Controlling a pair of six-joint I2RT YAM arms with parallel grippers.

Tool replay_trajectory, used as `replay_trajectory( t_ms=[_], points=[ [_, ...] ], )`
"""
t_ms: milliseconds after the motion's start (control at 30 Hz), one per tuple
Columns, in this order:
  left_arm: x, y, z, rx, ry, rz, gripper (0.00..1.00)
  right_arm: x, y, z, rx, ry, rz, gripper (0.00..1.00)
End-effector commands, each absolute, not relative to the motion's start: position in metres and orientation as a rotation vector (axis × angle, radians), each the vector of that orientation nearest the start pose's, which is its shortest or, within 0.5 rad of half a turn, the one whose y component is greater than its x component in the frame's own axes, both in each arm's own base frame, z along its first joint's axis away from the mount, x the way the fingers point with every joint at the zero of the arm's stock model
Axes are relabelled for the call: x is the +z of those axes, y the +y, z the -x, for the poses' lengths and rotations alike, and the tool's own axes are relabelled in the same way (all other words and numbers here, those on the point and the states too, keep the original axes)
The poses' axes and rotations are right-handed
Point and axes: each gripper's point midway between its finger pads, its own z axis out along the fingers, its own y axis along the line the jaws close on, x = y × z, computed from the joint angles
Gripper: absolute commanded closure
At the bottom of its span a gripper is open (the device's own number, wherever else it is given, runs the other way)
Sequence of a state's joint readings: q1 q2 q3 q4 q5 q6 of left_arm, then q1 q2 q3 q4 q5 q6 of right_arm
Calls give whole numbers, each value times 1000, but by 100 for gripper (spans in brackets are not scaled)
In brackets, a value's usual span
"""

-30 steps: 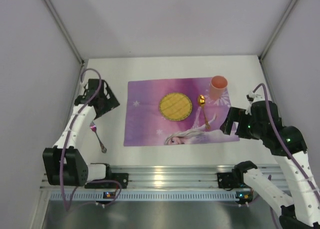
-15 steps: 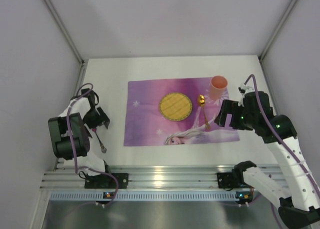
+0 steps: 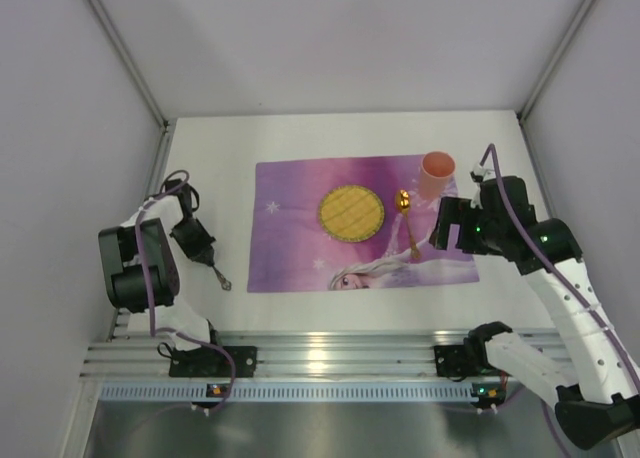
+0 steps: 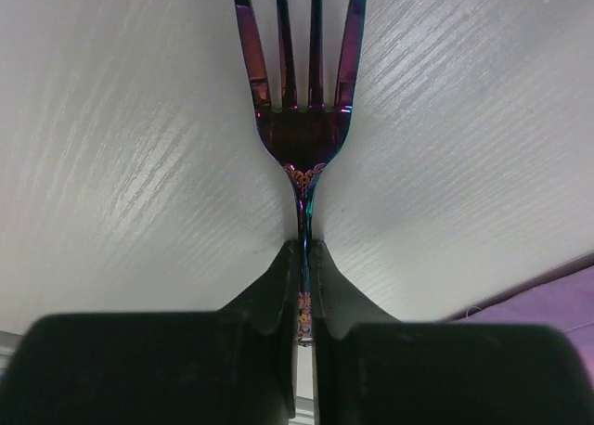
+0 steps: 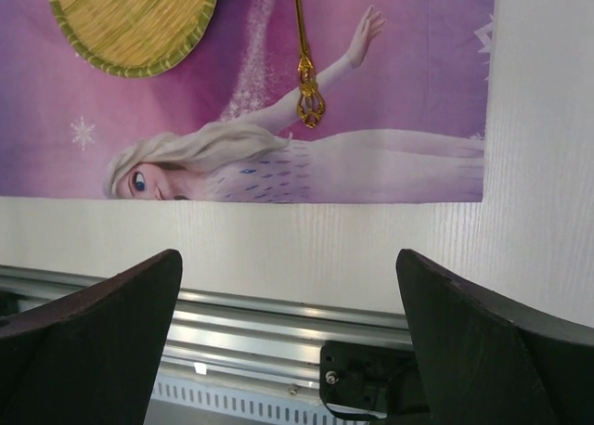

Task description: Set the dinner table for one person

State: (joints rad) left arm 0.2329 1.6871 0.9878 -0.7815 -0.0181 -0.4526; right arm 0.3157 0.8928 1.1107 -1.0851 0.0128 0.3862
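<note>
On the white dinner table (image 3: 330,133), left of the purple placemat (image 3: 290,228), my left gripper (image 3: 197,243) is shut on the thin handle of an iridescent fork (image 3: 220,276). In the left wrist view the fork (image 4: 302,137) points its tines away over the table (image 4: 130,165), its neck pinched between the fingertips (image 4: 283,276). Whether it is off the surface I cannot tell. My right gripper (image 3: 450,228) hangs open over the mat's near right corner. Its jaws (image 5: 288,258) stand wide with nothing between them.
On the placemat (image 5: 418,91) lie a round woven yellow plate (image 3: 351,211), a gold spoon (image 3: 407,223) to its right, and a pink cup (image 3: 437,175) at the far right corner. A silver rail (image 3: 320,353) edges the near side. Grey walls enclose the table.
My left gripper dropped onto the fork and closed on its handle, and the fork shifted right toward the mat. The right arm moved left over the mat's corner, still open.
</note>
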Motion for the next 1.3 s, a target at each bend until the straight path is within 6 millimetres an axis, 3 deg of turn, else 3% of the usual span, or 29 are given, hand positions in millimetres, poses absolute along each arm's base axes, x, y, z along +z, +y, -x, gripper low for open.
replay_trajectory(
  t_ms=[0, 167, 267, 400, 467, 500, 567, 600, 667, 700, 767, 900, 1000, 1133, 1267],
  points=[
    [-14, 91, -262, 325, 2805, 1032, 98, 226, 74, -208, 253, 2418, -82, 0],
    [-18, 99, -282, 339, 2803, 998, 100, 226, 72, -213, 230, 2428, -87, 0],
    [12, 102, -315, 283, 2723, 975, 100, 230, 72, -215, 223, 2425, -91, 0],
    [76, 93, -373, 160, 2570, 873, 100, 234, 71, -217, 230, 2414, -115, 0],
    [94, 80, -385, 137, 2573, 814, 100, 234, 71, -217, 235, 2413, -125, 0],
    [112, 62, -402, 106, 2549, 738, 100, 234, 72, -217, 241, 2412, -131, 0],
    [122, 36, -412, 96, 2559, 633, 100, 235, 72, -217, 253, 2402, -144, 0],
    [134, 5, -421, 73, 2553, 526, 100, 236, 74, -216, 263, 2400, -150, 0],
    [141, -27, -427, 64, 2550, 420, 100, 238, 73, -215, 268, 2389, -159, 0],
    [142, -55, -426, 31, 2556, 359, 100, 239, 73, -214, 272, 2386, -163, 0],
    [133, -89, -424, -27, 2587, 303, 100, 242, 72, -212, 279, 2374, -168, 0],
    [103, -128, -415, -111, 2673, 315, 100, 243, 70, -203, 284, 2367, -189, 0],
    [84, -148, -411, -128, 2705, 306, 100, 242, 66, -194, 285, 2365, -206, 0],
    [60, -160, -408, -126, 2750, 295, 100, 243, 61, -180, 283, 2355, -221, 0],
    [57, -162, -405, -96, 2760, 283, 100, 248, 54, -168, 266, 2344, -233, 0]
  ],
)
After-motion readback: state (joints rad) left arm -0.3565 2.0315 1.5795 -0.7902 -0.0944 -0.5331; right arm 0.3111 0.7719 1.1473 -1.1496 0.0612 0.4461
